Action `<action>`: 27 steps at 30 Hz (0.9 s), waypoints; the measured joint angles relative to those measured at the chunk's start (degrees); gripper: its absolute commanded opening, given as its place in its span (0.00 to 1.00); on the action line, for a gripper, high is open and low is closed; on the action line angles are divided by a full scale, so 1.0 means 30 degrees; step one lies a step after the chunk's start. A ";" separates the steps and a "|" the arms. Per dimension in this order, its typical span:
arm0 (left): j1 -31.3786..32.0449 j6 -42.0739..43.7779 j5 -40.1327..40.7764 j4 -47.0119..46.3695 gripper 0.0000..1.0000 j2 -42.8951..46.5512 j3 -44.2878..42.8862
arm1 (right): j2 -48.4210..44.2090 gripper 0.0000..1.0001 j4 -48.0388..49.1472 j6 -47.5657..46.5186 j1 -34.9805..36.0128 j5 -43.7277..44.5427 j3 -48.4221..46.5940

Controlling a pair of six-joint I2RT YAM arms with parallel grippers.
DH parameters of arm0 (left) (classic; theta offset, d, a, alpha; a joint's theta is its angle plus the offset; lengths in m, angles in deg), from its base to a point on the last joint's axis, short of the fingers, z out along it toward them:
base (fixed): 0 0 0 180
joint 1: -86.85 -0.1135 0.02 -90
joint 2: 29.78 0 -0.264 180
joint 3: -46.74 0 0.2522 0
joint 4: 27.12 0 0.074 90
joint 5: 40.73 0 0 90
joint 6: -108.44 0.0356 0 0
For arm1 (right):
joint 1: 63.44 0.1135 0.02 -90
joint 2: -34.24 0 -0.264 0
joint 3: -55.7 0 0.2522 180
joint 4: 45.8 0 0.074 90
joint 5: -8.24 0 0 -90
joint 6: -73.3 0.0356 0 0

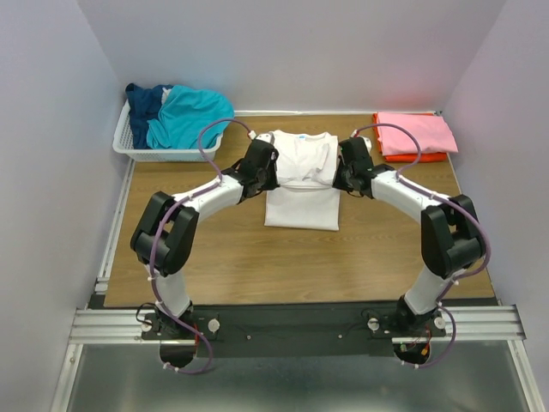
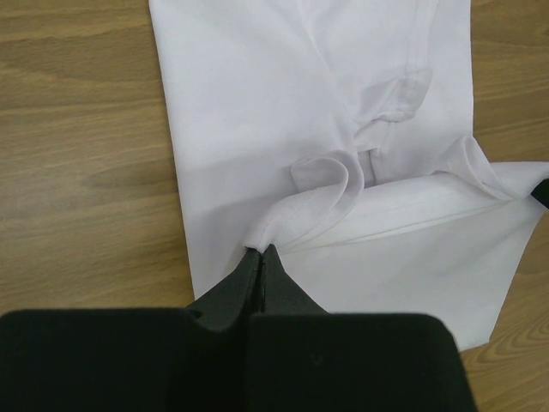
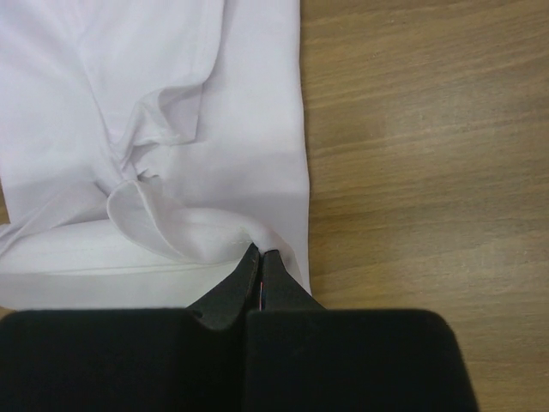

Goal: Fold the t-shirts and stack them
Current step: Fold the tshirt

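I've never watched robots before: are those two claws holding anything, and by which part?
Both pinch the white t-shirt: left gripper at its left edge, right gripper at its right edge.

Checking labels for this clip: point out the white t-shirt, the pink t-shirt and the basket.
white t-shirt (image 1: 300,210): top external view, flat lower half.
pink t-shirt (image 1: 416,133): top external view, middle of its folded top face.
basket (image 1: 159,155): top external view, front slatted wall.
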 measured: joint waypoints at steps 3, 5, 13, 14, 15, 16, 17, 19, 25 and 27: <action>-0.0102 0.0073 -0.0022 -0.0007 0.00 -0.0415 -0.0335 | 0.0670 0.01 0.0044 0.0000 -0.0219 -0.0240 -0.0291; -0.0197 0.0095 -0.0036 -0.0007 0.00 -0.0641 -0.0466 | 0.1209 0.01 0.0080 0.0000 -0.0415 -0.0474 -0.0597; -0.0495 0.0095 -0.0066 -0.0007 0.00 -0.0962 -0.0605 | 0.2310 0.01 0.0175 -0.0036 -0.0663 -0.1377 -0.1450; -0.0525 0.0095 -0.0066 -0.0007 0.00 -0.0969 -0.0605 | 0.2375 0.01 0.0189 -0.0073 -0.0663 -0.1508 -0.1523; -0.0539 0.0095 -0.0066 -0.0007 0.00 -0.0969 -0.0605 | 0.2404 0.02 0.0197 -0.0080 -0.0663 -0.1588 -0.1559; -0.0561 0.0095 -0.0073 -0.0007 0.00 -0.0984 -0.0605 | 0.2404 0.04 0.0204 -0.0095 -0.0663 -0.1661 -0.1559; -0.0561 0.0095 -0.0073 -0.0007 0.00 -0.0998 -0.0605 | 0.2404 0.06 0.0197 -0.0124 -0.0663 -0.1756 -0.1559; -0.0583 0.0095 -0.0087 -0.0007 0.00 -0.1086 -0.0612 | 0.2419 0.17 0.0197 -0.0146 -0.0670 -0.1872 -0.1574; -0.0707 0.0044 -0.0095 0.0080 0.69 -0.1268 -0.0612 | 0.2616 1.00 0.0197 -0.0459 -0.0736 -0.2237 -0.1749; -0.0729 0.0007 -0.0102 0.0153 0.98 -0.1056 -0.0561 | 0.2550 1.00 0.0226 -0.0452 -0.0758 -0.2404 -0.1800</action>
